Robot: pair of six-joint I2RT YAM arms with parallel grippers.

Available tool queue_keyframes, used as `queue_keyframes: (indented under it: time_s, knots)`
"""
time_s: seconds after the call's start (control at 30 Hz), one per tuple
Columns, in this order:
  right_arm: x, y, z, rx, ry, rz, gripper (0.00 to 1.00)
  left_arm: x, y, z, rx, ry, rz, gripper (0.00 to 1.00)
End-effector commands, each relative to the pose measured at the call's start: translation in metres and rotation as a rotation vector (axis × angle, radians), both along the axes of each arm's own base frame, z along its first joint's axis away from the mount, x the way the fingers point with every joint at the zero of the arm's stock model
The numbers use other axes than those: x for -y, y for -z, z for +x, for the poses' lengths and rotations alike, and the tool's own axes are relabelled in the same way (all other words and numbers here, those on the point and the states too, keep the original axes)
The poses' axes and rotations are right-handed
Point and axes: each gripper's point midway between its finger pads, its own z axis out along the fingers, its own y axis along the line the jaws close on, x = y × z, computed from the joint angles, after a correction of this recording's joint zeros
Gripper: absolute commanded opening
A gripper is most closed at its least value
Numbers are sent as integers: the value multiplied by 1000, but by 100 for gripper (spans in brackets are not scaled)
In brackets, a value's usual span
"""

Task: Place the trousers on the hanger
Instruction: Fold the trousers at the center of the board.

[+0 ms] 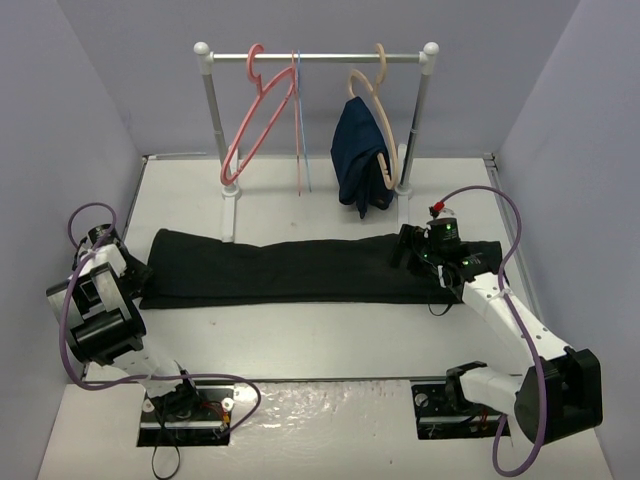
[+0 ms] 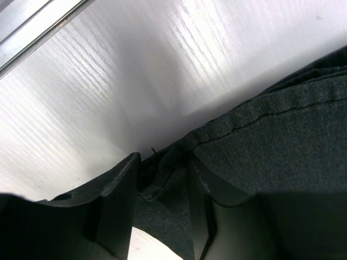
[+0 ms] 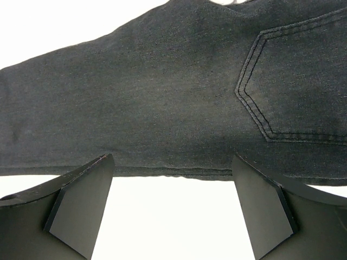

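Barely started: trousers (image 1: 290, 268) lie flat across the worktop (image 1: 300, 340), hanger (image 1: 255, 120) hangs bare on the rail (image 1: 320, 58), far left. Left hand (image 2: 162, 162) pinches the left hem; right hand (image 3: 172, 160) gapes over the waist end. Lift and drape remain.

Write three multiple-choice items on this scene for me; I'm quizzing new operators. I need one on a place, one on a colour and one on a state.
1. Where are the trousers?
A. flat on the table
B. on the pink hanger
C. lifted in the air

2. What colour is the garment hanging from the rail?
A. red
B. navy blue
C. white

3. How is the right gripper?
A. open
B. shut on a hanger
C. out of view

Answers:
1 A, they stretch across the table in front of the rail.
2 B, it hangs dark blue on the tan hanger.
3 A, its fingers stand wide apart over the fabric.
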Motion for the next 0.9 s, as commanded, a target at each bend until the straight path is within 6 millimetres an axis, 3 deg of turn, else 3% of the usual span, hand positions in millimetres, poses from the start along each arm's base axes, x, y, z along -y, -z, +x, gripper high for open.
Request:
queue_keyframes:
  time_s: [0.0,0.17,0.33,0.53,0.67,0.87]
  knots:
    - [1,-3,6,17,17,4,87,-9,-28,26,100,14,46,29]
    - [0,-1,7,8,15,2,87,-9,-32,28,108,22,47,24]
    - [0,1,7,0,13,-1,87,-5,-46,35,138,35,50,0]
    - [2,-2,10,16,13,-17,87,3,-83,38,178,43,58,0]
    - [3,-2,11,14,12,-26,87,11,-110,29,199,33,70,0]
    - [5,1,8,13,1,-37,87,16,-126,10,180,24,81,0]
